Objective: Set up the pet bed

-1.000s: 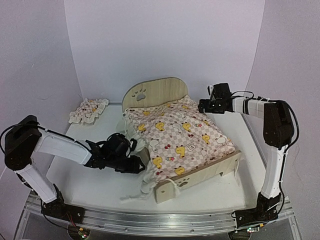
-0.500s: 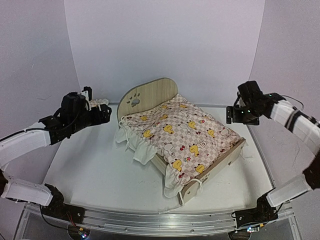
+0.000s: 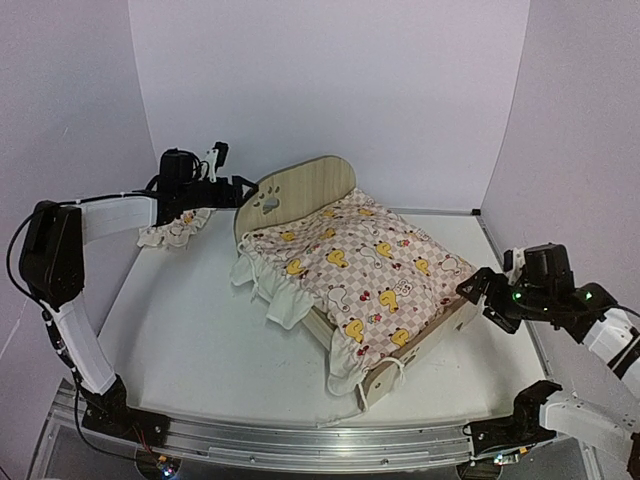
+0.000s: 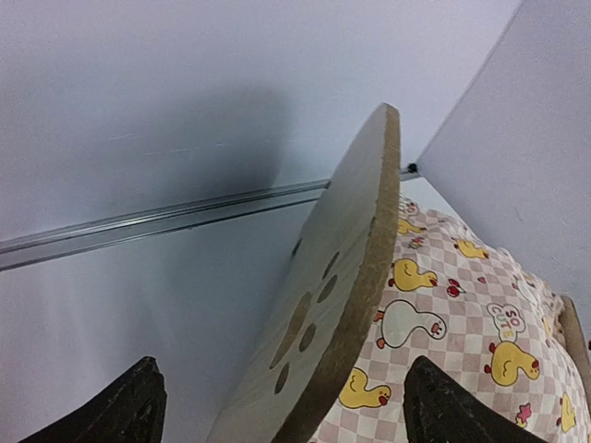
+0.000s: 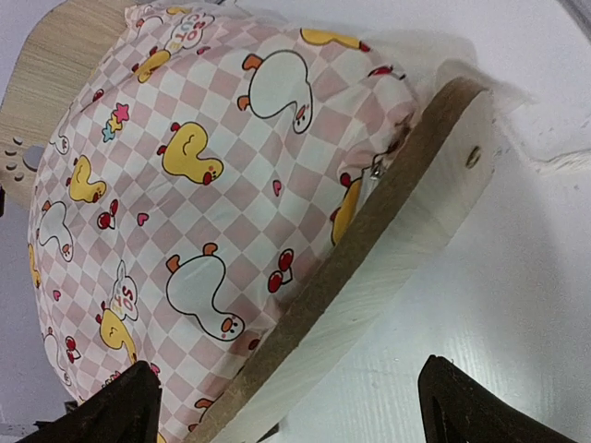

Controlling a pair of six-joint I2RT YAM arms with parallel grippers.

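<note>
The pet bed [image 3: 300, 186] stands mid-table, angled, with its paw-print headboard at the back left and its footboard [image 3: 432, 343] at the front right. The pink duck-print cover [image 3: 360, 262] lies over it. My left gripper [image 3: 237, 186] is open, with its jaws either side of the headboard's left edge [image 4: 360, 231]. My right gripper [image 3: 478, 296] is open by the right end of the footboard [image 5: 397, 240], which lies between its fingers. In the wrist views the left gripper [image 4: 277, 406] and the right gripper [image 5: 295, 406] hold nothing.
The small ruffled pillow [image 3: 176, 227] lies at the back left, under the left arm. White ruffles [image 3: 285, 300] hang off the bed's near left side. Lilac walls close in the back and both sides. The table's front rail [image 3: 320, 440] runs along the bottom.
The bed turned counterclockwise and its cover was spread between the first two frames. Since then the left gripper moved to the headboard. The right gripper moved to the footboard.
</note>
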